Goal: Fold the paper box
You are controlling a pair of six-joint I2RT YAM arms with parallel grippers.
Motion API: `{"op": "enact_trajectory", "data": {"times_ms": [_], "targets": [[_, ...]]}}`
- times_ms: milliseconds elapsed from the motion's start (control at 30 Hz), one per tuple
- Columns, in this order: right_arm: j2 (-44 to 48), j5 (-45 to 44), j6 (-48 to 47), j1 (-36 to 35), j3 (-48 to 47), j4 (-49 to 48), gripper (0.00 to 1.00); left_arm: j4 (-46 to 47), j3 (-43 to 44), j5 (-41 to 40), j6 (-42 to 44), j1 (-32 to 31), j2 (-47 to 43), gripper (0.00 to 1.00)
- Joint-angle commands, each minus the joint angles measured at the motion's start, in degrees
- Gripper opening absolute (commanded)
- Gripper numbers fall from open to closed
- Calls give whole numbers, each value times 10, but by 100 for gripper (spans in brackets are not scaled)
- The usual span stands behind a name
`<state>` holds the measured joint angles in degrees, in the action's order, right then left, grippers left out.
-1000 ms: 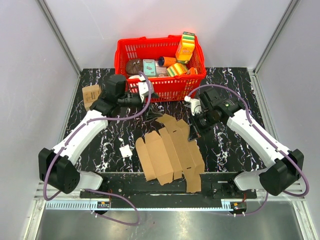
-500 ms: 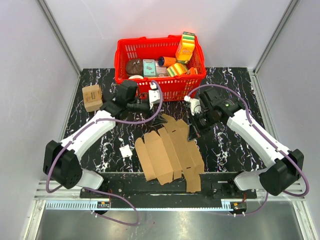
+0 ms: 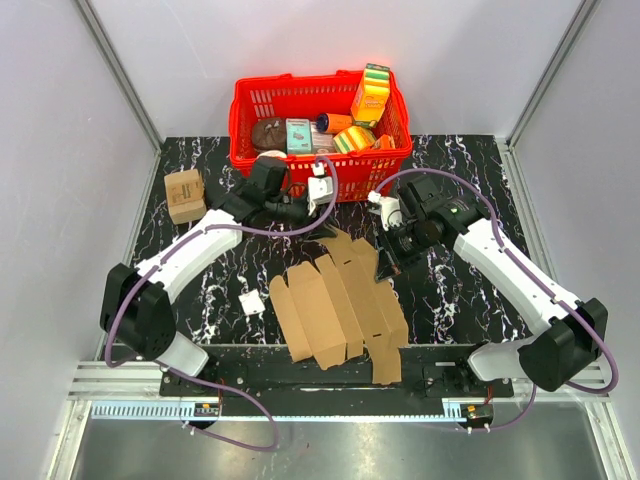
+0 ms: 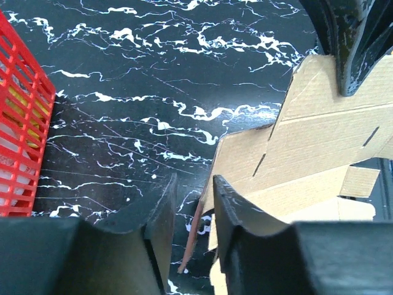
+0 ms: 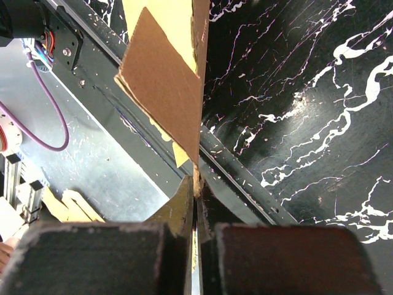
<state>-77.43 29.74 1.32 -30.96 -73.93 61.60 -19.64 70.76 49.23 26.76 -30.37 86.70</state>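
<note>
The paper box [image 3: 340,305] is a brown creased sheet held up off the black marbled table, between the arms. My right gripper [image 3: 391,255] is shut on its right far edge; in the right wrist view the fingers [image 5: 184,203] pinch the thin cardboard edge [image 5: 166,80]. My left gripper [image 3: 322,232] is at the sheet's far flap. In the left wrist view its jaws [image 4: 191,184] stand narrowly apart. The raised flap edge [image 4: 195,233] is between them, close to the right finger [image 4: 233,209] and clear of the left one. The sheet [image 4: 319,135] spreads out to the right.
A red basket [image 3: 320,180] of printed packages stands at the back, close behind the left wrist, and its wall [image 4: 18,123] shows in the left wrist view. A small tan box [image 3: 184,193] sits at far left. A white scrap [image 3: 251,302] lies left of the sheet.
My left arm has swung right from beside the basket to the sheet's far flap, and its jaws have narrowed around that flap. The right arm has kept still.
</note>
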Motion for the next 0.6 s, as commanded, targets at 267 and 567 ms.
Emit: {"op": "enact_trajectory", "data": {"times_ms": [267, 567], "targets": [[24, -11, 3, 1, -23, -16, 17, -38, 57, 17, -5, -5, 15, 0], [119, -177, 65, 1, -31, -91, 57, -74, 111, -74, -49, -4, 13, 0]]}}
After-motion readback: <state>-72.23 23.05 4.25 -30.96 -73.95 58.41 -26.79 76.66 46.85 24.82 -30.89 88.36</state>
